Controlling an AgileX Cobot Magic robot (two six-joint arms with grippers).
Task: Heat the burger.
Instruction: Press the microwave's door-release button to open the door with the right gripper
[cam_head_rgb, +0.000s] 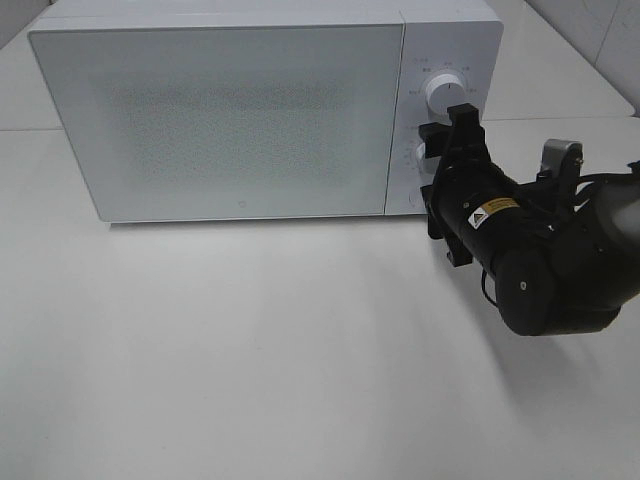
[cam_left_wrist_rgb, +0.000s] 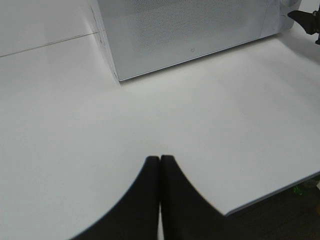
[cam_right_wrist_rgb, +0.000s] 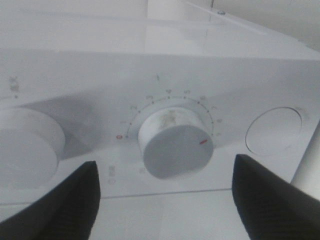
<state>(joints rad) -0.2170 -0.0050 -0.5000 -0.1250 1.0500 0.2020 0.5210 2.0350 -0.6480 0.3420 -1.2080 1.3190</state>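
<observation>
- White microwave oven (cam_head_rgb: 230, 110) standing on the white worktop (cam_head_rgb: 250, 350), towards the back, door (cam_head_rgb: 215, 115) shut, speckled front giving no view inside.
- Burger: unseen in all three views, so cannot tell where.
- Right end effector (cam_head_rgb: 428, 160) raised to the oven's control panel on the right of the door, pointed at the lower dial (cam_head_rgb: 412, 155), black arm trailing off to the right edge of the high view.
- Seen from the right wrist: right end effector (cam_right_wrist_rgb: 165, 165) spread wide, one black finger (cam_right_wrist_rgb: 65, 200) on either side of the lower dial (cam_right_wrist_rgb: 175, 147), a clear gap on both sides, gripping nothing.
- Red mark (cam_right_wrist_rgb: 202, 142) on that dial's face, lying near the end of the printed scale opposite the red dot (cam_right_wrist_rgb: 119, 136).
- Upper dial (cam_head_rgb: 443, 92) just beside the lower one, untouched.
- Round button (cam_right_wrist_rgb: 275, 131) on the lower dial's other side, also untouched.
- Left end effector (cam_left_wrist_rgb: 160, 159) closed, two black fingers (cam_left_wrist_rgb: 145, 200) pressed flat together with nothing between them, over bare worktop, well apart from the microwave oven's front corner.
</observation>
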